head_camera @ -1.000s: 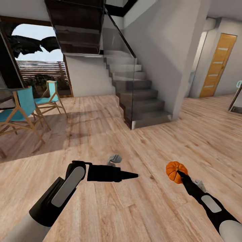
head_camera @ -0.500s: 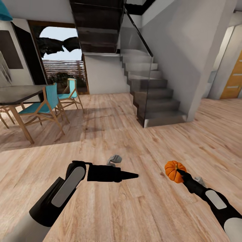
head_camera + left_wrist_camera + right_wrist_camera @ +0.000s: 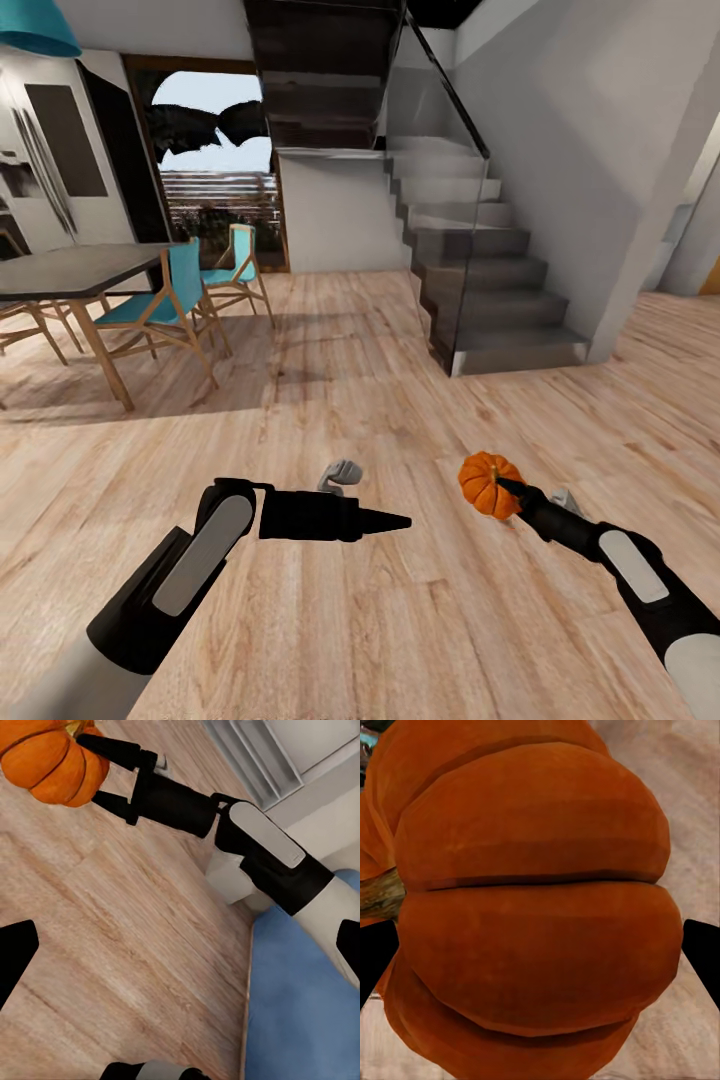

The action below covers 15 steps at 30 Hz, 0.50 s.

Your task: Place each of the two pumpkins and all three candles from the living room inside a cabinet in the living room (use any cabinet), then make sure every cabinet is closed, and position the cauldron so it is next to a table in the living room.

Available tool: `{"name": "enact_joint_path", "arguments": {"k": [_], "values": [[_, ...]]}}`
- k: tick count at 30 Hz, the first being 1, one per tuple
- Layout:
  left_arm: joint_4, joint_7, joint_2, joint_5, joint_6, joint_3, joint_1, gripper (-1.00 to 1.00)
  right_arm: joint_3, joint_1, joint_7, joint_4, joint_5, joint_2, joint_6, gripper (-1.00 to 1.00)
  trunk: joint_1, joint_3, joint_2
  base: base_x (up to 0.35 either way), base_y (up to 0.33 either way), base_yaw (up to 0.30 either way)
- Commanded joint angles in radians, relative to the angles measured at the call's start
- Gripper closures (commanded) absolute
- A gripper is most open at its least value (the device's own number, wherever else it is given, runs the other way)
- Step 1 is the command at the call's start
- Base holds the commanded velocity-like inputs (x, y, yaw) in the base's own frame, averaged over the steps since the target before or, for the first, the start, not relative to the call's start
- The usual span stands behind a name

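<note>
We are carrying one pumpkin [image 3: 490, 485] in our right gripper [image 3: 503, 488], whose fingers are clamping it from both sides, held out low in front of us above the wooden floor [image 3: 400, 620]. Our left gripper [image 3: 400, 521] is pointing to the right, across our front, with nothing in it; in the head view its fingers are reading as one dark taper, so we cannot tell whether they are parted or closed. We are facing a staircase [image 3: 480, 270] and a dining table [image 3: 80, 270] with blue chairs [image 3: 165, 305], and we judge that we are in transit toward a cabinet. To do this well, we are thinking the grip should stay firm and the arm steady and tucked while the base is travelling, so the round, ribbed body is not rolling out. The left wrist view is showing us what the head view is not: two separate black fingers bracketing the pumpkin near its stem end. The right wrist view is showing the ribs and the brown stem [image 3: 379, 896] close up, with dark fingertips at either edge.
</note>
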Motion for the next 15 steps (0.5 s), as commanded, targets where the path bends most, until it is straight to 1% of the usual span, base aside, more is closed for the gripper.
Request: {"name": "enact_joint_path", "arguments": {"k": [1,2,5,7,8,10,12,13,14,15], "values": [[0.000,-0.010,0.000,-0.009,0.001,-0.001,-0.001,-1.00,-0.002,0.001,-0.001,-0.030,-0.010,-0.001,0.022,1.00,0.000,-0.002,0.000,0.000,0.000,0.123],[0.000,-0.010,0.000,-0.009,0.001,0.000,-0.001,-1.00,-0.002,0.011,-0.002,-0.086,-0.010,-0.002,0.057,1.00,0.000,-0.004,0.000,0.000,0.000,0.116],[0.000,-0.010,0.001,-0.009,0.001,0.000,-0.001,-1.00,-0.002,0.045,-0.004,-0.184,-0.009,-0.002,0.122,1.00,0.000,-0.008,0.000,0.000,0.000,0.112],[0.000,-0.010,0.000,-0.009,0.001,0.000,-0.001,-1.00,-0.004,0.106,-0.008,-0.327,-0.009,-0.002,0.211,1.00,0.000,-0.012,0.000,0.000,0.000,0.106],[0.000,-0.010,0.000,-0.009,0.001,-0.001,-0.001,-1.00,-0.004,0.131,-0.010,-0.375,-0.009,-0.002,0.238,1.00,0.000,-0.013,0.000,0.000,0.000,0.101],[0.000,-0.009,0.000,-0.009,0.001,-0.003,-0.001,-1.00,-0.007,0.161,-0.011,-0.417,-0.008,-0.002,0.261,1.00,0.000,-0.016,0.000,0.000,0.000,0.094],[0.000,-0.008,0.000,-0.009,0.001,-0.005,-0.001,-1.00,-0.011,0.187,-0.011,-0.438,-0.008,-0.006,0.272,1.00,0.000,-0.019,0.000,0.000,0.000,0.082],[0.000,-0.008,0.000,-0.009,0.001,-0.005,-0.001,-1.00,-0.013,0.204,-0.011,-0.445,-0.004,-0.015,0.276,1.00,0.000,-0.021,0.000,0.000,0.000,0.076],[0.000,-0.007,0.000,-0.009,0.001,-0.004,-0.001,-1.00,-0.014,0.220,-0.010,-0.452,0.002,-0.031,0.279,1.00,0.000,-0.023,0.000,0.000,0.000,0.067],[0.000,-0.007,0.000,-0.009,0.001,-0.003,-0.001,-1.00,-0.015,0.224,-0.010,-0.454,0.004,-0.035,0.279,1.00,0.000,-0.024,0.000,0.000,0.000,0.058]]}}
